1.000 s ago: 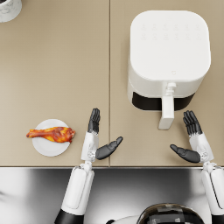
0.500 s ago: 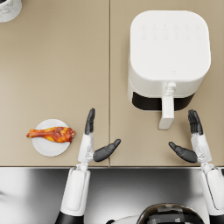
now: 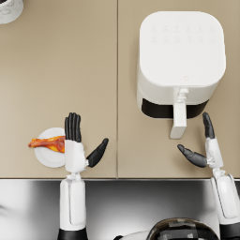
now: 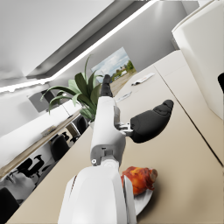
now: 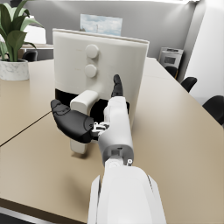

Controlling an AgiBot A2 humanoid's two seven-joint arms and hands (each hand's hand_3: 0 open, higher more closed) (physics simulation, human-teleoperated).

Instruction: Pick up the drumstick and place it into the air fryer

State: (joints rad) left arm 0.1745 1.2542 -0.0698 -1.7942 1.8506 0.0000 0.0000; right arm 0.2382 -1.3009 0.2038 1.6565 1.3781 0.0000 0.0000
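step: reaching, nothing grasped | left robot hand (image 3: 77, 143) spread empty beside drumstick (image 3: 48, 143) on plate (image 3: 46, 158) | right robot hand (image 3: 202, 146) spread empty near air fryer (image 3: 180, 65) handle (image 3: 178, 119) | next: close left fingers around drumstick

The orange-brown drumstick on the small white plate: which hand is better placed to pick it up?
The left hand. It is open right beside the orange-brown drumstick on the small white plate, while the right hand is open by the white air fryer's handle, far across the table.
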